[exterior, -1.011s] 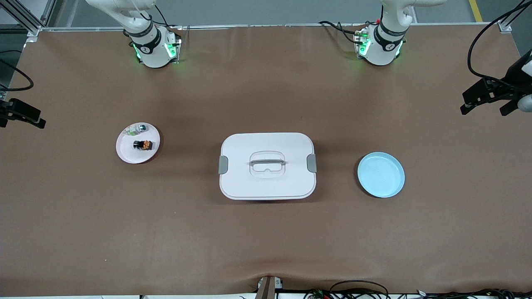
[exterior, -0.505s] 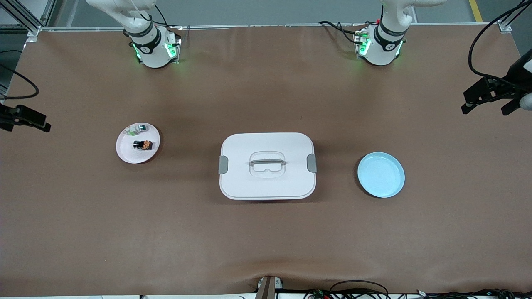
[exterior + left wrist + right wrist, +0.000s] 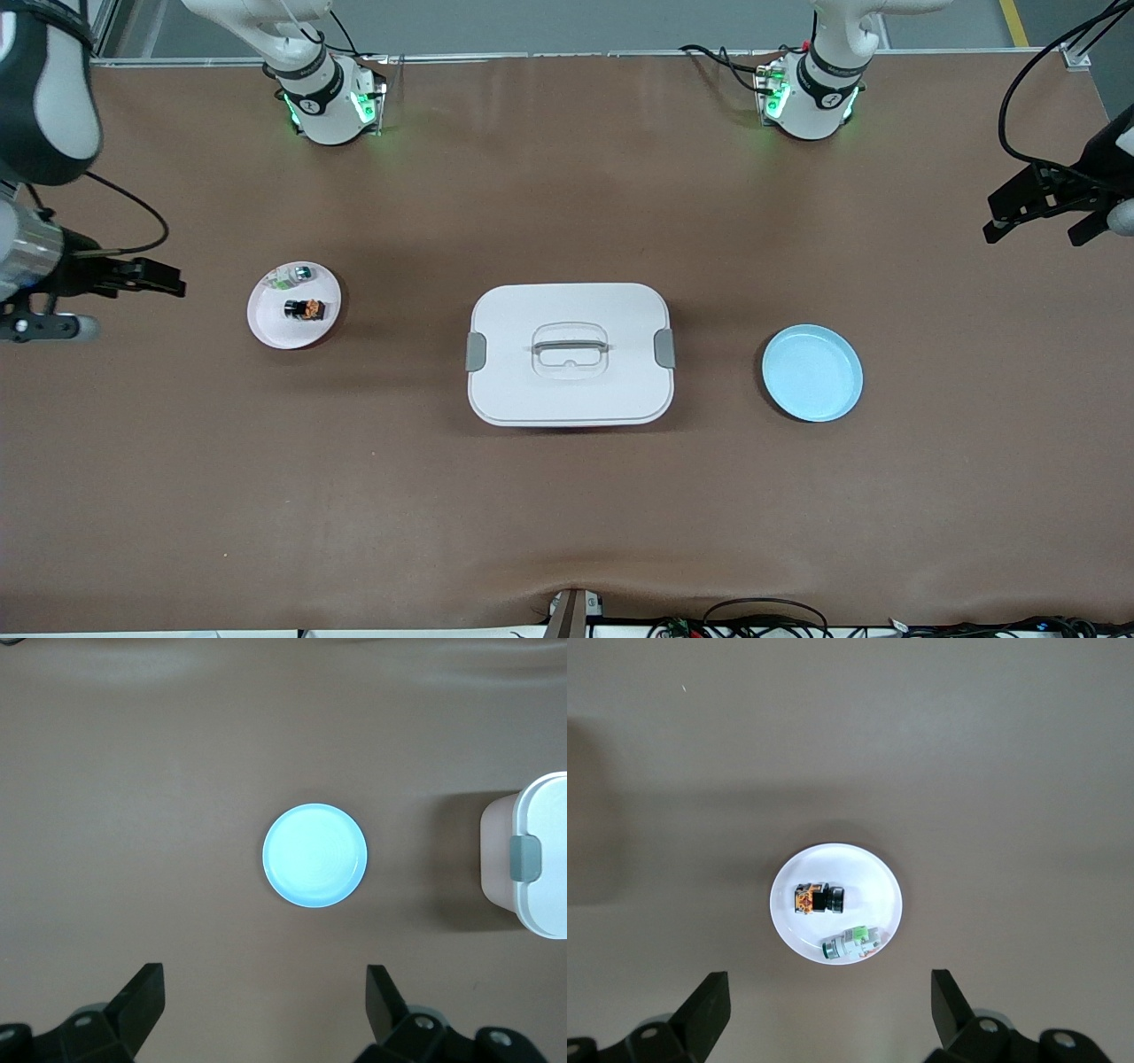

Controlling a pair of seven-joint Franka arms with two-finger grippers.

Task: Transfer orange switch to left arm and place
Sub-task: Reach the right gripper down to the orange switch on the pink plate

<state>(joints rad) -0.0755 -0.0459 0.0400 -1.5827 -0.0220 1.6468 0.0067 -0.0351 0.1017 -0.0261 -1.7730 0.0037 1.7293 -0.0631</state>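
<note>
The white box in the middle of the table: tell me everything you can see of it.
The box is a large white container with rounded corners, plastic by the look of it. Its lid is on, with a grey clasp at each short end and a handle lying in a recess at the middle of the top. It sits flat on the brown table, between the pink plate and the blue plate, apart from both. Nothing rests on it and neither gripper is near it.

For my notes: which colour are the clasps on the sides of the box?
Grey clasps on the white box; the front view shows both best.
</note>
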